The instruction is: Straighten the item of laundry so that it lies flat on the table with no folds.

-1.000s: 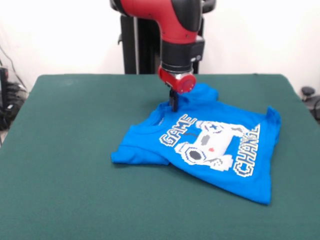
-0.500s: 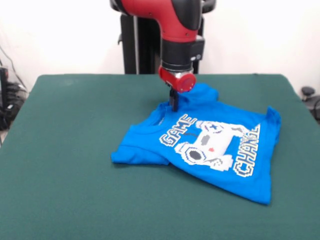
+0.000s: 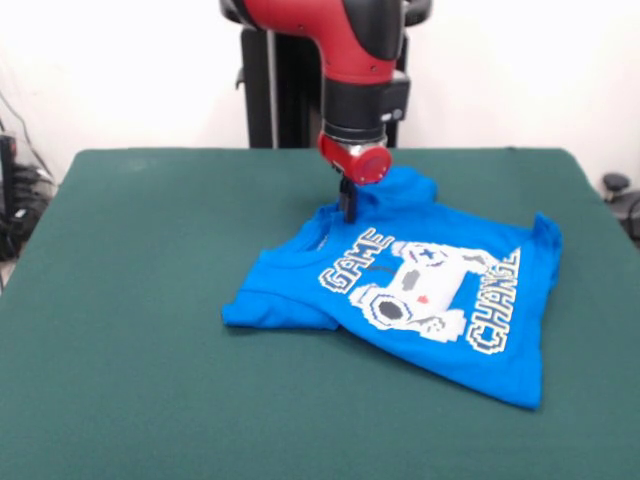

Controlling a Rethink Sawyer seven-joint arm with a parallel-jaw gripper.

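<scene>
The bright blue T-shirt (image 3: 420,290) lies print side up on the dark green table (image 3: 130,300), right of the middle. Its "GAME CHANGER" lettering and controller print show. The left sleeve sticks out at the near left, and the far sleeve (image 3: 410,185) is bunched up behind the gripper. My gripper (image 3: 348,207) hangs straight down from the red arm onto the shirt's far edge, by the collar. Its dark tips look pressed together on the fabric there.
The robot's black pedestal (image 3: 275,90) stands behind the table's far edge. Cables and dark gear show off the table at the left edge (image 3: 15,200) and at the right edge (image 3: 620,195).
</scene>
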